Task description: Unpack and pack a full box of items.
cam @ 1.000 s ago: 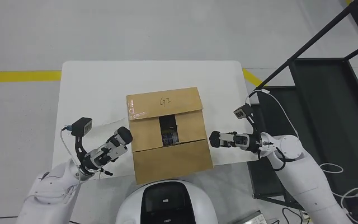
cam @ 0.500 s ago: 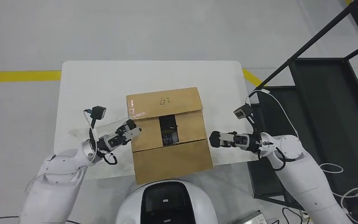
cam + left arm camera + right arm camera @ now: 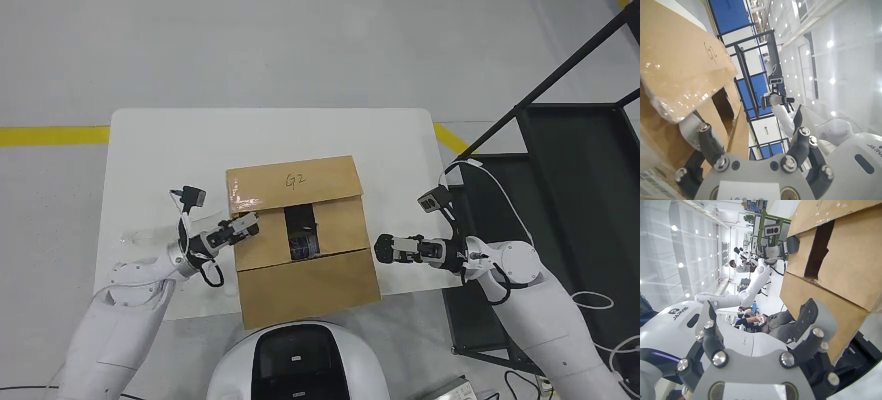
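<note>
A brown cardboard box [image 3: 300, 190] marked on its far flap sits mid-table, its flaps nearly closed around a gap [image 3: 303, 235] that reveals dark items. My left gripper [image 3: 243, 228] is at the box's left edge, open. In the left wrist view, one of the left gripper's [image 3: 745, 121] fingers [image 3: 693, 123] lies under the taped flap corner [image 3: 674, 106] and the other is out in free air. My right gripper [image 3: 383, 248] hangs at the box's right edge. In its wrist view the right gripper [image 3: 759, 313] is open, one finger [image 3: 808, 315] beside the near flap [image 3: 829, 313].
The white table [image 3: 160, 150] has bare room to the left of and behind the box. A black metal rack [image 3: 560, 170] stands close on the right, behind my right arm. A yellow floor line [image 3: 50, 134] runs past the table's left.
My left gripper has swung down and to the right from the table's front left to the box's left edge, reaching the flap. The right arm and box have not moved.
</note>
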Controlling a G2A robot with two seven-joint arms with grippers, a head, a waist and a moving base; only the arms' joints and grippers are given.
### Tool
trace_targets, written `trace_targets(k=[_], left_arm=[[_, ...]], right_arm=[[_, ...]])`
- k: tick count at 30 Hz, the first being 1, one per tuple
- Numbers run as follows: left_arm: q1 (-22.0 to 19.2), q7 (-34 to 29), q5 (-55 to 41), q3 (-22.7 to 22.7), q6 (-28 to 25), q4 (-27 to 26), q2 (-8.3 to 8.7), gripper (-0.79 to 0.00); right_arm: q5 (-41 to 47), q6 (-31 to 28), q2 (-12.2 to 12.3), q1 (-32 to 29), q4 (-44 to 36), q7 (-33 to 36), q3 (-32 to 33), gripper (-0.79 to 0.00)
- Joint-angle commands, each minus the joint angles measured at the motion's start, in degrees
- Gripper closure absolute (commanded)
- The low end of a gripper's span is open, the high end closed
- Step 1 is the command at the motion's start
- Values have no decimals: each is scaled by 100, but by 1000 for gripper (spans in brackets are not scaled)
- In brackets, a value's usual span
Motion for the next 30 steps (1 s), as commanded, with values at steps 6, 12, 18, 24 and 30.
trace_targets(k=[6, 12, 18, 24, 30], left_arm=[[-216, 372, -345, -11, -175, 68, -50, -785], [-691, 491, -567, 137, -61, 273, -123, -785], [-1248, 857, -702, 480, 8, 724, -271, -785], [-1454, 938, -949, 713, -322, 1019, -381, -785], [-1454, 938, -949, 713, -322, 1019, -381, -785]], right_arm=[[0, 0, 0, 0, 0, 0, 0, -785], [0, 0, 0, 0, 0, 0, 0, -785], [0, 0, 0, 0, 0, 0, 0, -785], [0, 0, 0, 0, 0, 0, 0, -785], [0, 0, 0, 0, 0, 0, 0, -785]])
